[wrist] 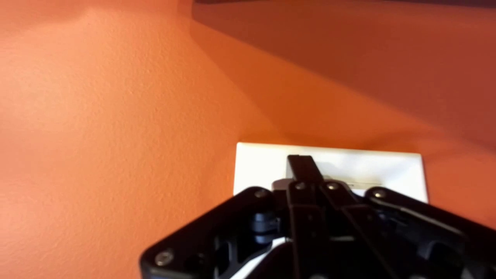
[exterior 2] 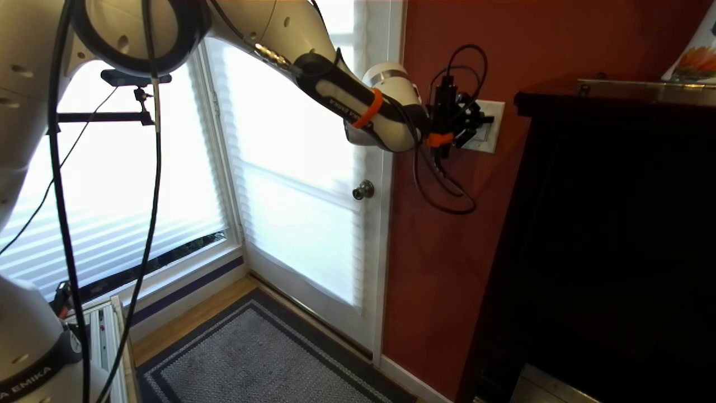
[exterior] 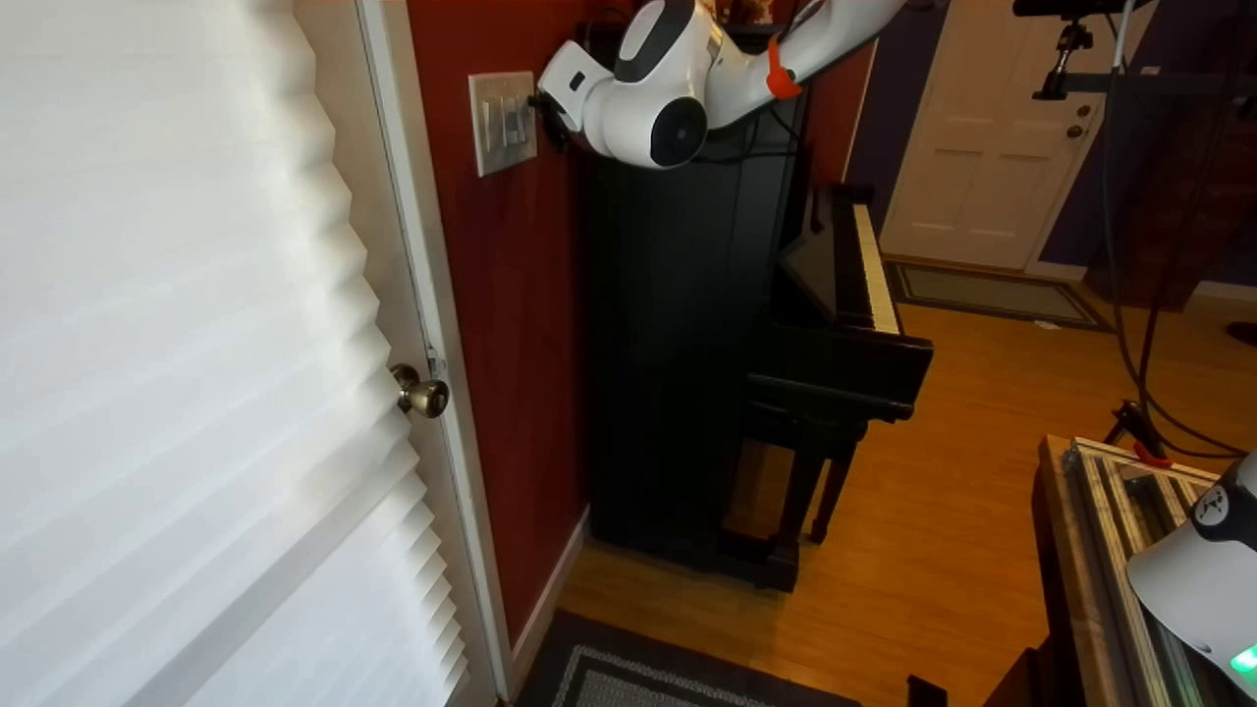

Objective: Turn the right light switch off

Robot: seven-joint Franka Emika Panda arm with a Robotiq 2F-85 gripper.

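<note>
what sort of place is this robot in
Most likely a home, perhaps a living room: a piano stands by a red wall, a pleated shade hangs nearby, and a mat lies on the wooden floor before a white door.

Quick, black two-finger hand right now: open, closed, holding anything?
Black two-finger hand: closed, holding nothing visible, its tip in front of the white rectangular wall switch plate in the wrist view; contact cannot be told.
</note>
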